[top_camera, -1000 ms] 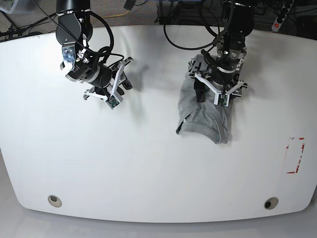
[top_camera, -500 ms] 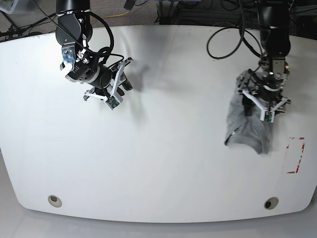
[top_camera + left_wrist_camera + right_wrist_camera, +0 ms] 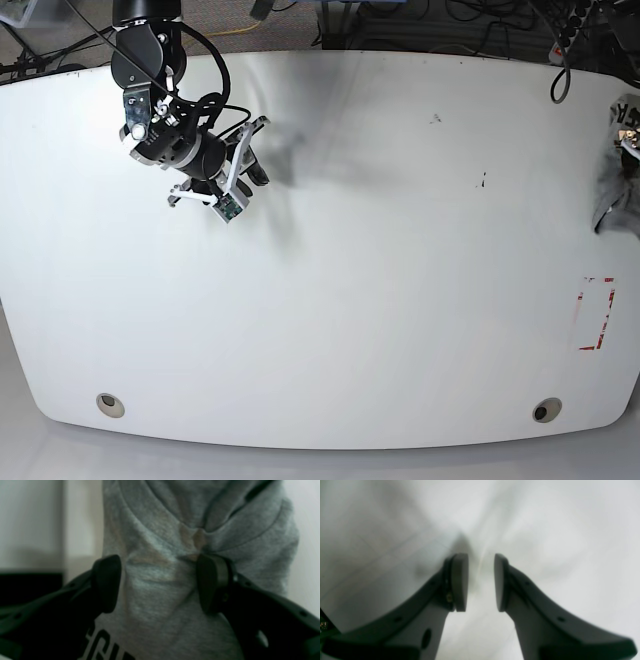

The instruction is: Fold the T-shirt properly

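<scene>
At the far right edge of the white surface (image 3: 330, 330), the left pincer (image 3: 160, 582) is gripping the bunched, folded light grey cotton T-shirt (image 3: 190, 530), carrying it aside, while the right pincer (image 3: 481, 581) is hovering slightly parted and empty, suggesting folding is nearly finished.

A white table (image 3: 330, 330) bears a red-marked rectangle (image 3: 597, 313) near its edge.
</scene>
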{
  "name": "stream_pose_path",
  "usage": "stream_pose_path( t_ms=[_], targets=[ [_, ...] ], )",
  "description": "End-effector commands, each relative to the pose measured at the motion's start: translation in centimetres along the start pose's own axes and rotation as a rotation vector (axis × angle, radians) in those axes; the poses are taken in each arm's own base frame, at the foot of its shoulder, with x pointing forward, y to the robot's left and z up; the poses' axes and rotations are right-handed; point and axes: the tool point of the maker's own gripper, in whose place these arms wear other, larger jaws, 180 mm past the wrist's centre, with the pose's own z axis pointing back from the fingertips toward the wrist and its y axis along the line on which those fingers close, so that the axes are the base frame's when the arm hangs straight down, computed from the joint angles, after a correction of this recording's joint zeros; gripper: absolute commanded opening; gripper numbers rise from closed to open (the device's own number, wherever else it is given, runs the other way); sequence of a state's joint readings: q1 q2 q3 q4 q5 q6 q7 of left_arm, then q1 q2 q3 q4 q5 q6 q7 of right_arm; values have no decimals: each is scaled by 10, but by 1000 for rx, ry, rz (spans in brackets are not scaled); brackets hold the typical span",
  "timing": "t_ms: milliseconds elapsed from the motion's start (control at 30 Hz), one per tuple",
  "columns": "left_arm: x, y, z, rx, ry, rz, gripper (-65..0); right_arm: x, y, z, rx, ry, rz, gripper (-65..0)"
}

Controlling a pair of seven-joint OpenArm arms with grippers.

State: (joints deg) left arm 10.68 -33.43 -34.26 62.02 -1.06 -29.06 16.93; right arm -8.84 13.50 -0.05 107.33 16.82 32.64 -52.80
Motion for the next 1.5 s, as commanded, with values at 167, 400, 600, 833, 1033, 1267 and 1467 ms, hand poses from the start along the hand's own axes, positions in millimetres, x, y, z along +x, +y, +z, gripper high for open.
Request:
stream_pose_path(
  t_ms=[167, 400, 600, 833, 1033, 1267, 1467],
  targets=[
    [47, 41, 38, 40, -145, -55, -215, 21, -2, 9, -15, -66, 33, -491],
    [97, 32, 60, 42, -267, -85, -215, 25, -2, 12, -21, -85, 40, -491],
    [122, -37, 56, -24, -349, -112, -217, 43, -28, 25, -93, -232, -13, -491],
    [161, -124, 53, -86, -553, -22, -217, 44, -77, 42, -293, -275, 37, -491],
    [161, -189, 58, -95, -661, 29, -217, 38, -106, 51, -392, -388, 60, -491],
    [130, -257, 92, -151, -758, 22, -217, -6, -114, 45, -406, -477, -56, -491],
    [88, -280, 127, -209, -693, 35, -217, -54, -100, 58, -473, -459, -122, -491]
  ],
)
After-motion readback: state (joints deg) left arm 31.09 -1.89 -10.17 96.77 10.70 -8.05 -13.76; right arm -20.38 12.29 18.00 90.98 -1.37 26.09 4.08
